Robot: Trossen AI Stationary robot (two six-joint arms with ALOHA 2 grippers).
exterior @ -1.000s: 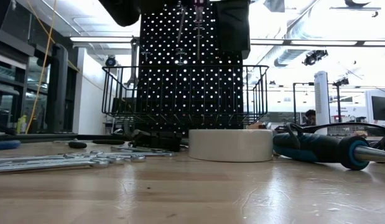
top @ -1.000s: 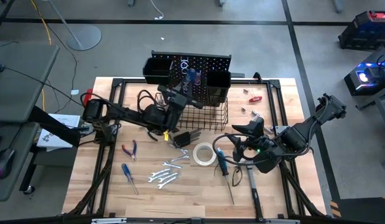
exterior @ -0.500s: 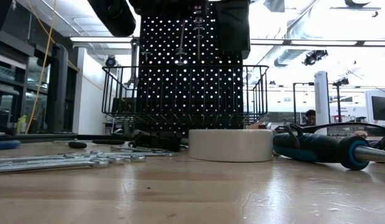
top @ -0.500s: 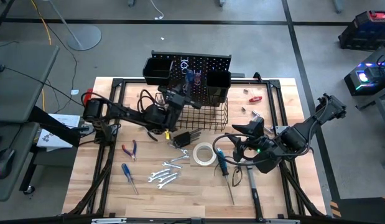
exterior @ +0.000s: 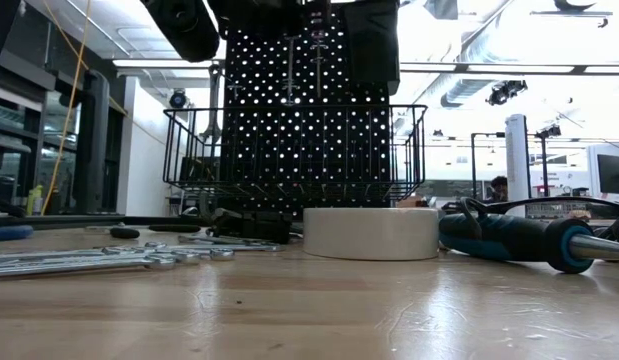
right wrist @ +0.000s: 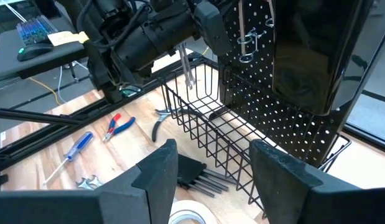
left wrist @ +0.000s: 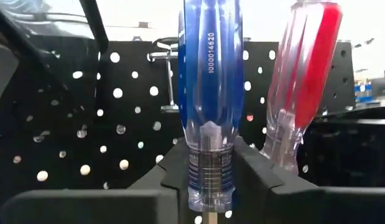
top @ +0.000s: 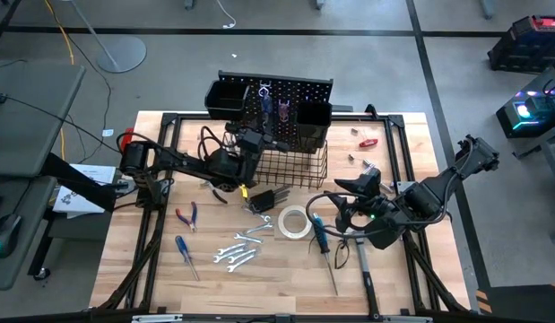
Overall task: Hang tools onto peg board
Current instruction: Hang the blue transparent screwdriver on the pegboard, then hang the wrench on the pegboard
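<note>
The blue-handled screwdriver stands upright at the peg board, far side of the tabletop, beside a red-handled one. The left gripper is opening its fingers around its handle, letting it go. The right gripper waits near the tape roll, fingers spread and empty.

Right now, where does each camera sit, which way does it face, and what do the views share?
High: overhead, looking down; both arms show, left gripper at the peg board.
Low: tabletop height, facing the tape roll.
Left wrist: facing the board, fingers around a blue screwdriver.
Right wrist: own open right gripper, facing the wire basket.
All show the board.
</note>
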